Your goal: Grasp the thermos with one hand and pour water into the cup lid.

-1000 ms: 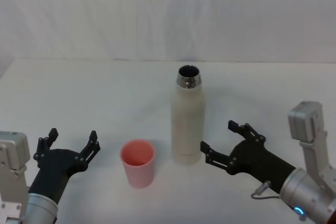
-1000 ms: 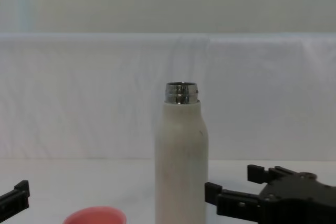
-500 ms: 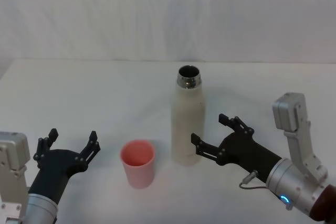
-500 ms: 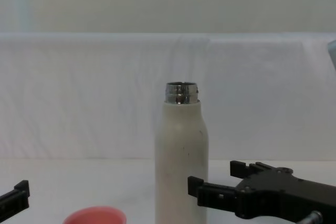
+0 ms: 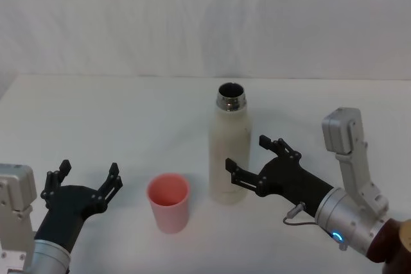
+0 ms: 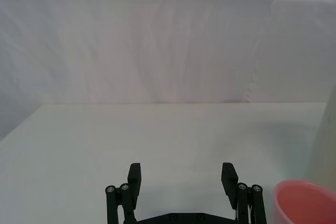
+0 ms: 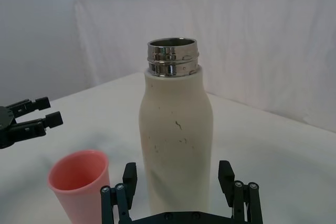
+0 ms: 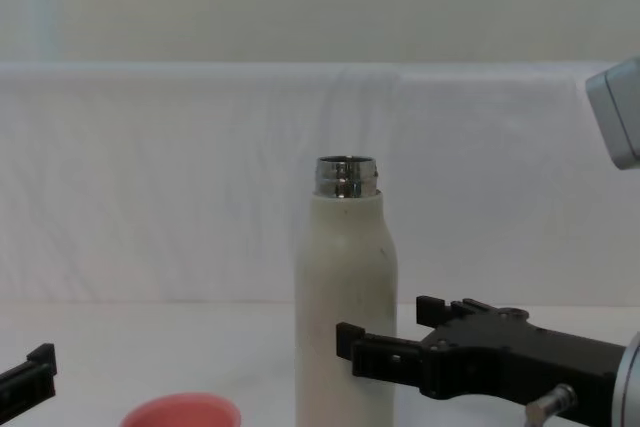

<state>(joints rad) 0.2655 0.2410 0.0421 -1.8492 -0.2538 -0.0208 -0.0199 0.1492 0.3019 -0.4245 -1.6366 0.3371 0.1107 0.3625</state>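
Since 1 s ago, right gripper (image 5: 250,154) has slid in from the right toward the thermos (image 5: 230,152); its spread jaws now straddle the lower body, near finger overlapping the bottle front in chest view. Can't tell yet if pads touch. Thermos and cup lid (image 5: 169,200) haven't shifted.

Step in hand: approach/pre-grasp, not yet closed. Next move, as I judge it: seat a bit deeper so body sits centred btwn fingers, then close firmly. The bottle is tall, so a low grip may let it tip on lift.

Thermos: upright, centre of white table (image 5: 115,113), cream matte w/ faint scuffs, steel threaded neck open, no cap. Cup lid: pink, upright, just beside thermos on robot's left, apart from it.

Left gripper (image 5: 85,176) parked near the table's front left, fingers spread, holding nothing.
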